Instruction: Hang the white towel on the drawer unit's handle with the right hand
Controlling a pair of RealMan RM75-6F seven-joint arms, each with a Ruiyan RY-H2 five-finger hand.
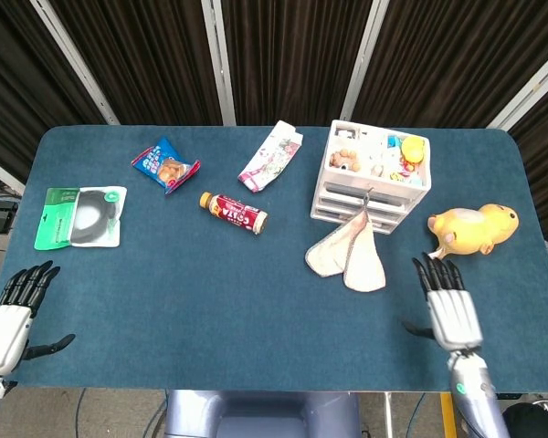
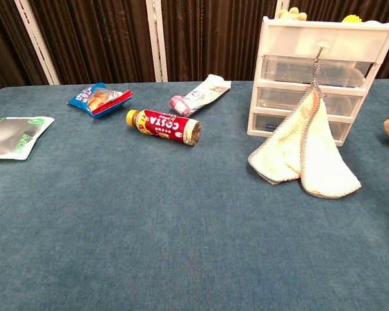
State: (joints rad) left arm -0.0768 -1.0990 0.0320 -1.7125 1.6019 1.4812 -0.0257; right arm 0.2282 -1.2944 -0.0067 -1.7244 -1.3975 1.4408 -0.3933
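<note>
While hanging by its loop from the drawer unit's handle (image 2: 318, 53), with lower folds on the surface (image 1: 210, 301), risks slipping off the white towel (image 2: 303, 152) if right hand (image 1: 449, 306), released and spread, brushes it

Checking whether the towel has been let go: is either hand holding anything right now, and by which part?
Nothing is held. The right hand and left hand are both open with fingers apart; the towel hangs from the drawer unit.
</note>
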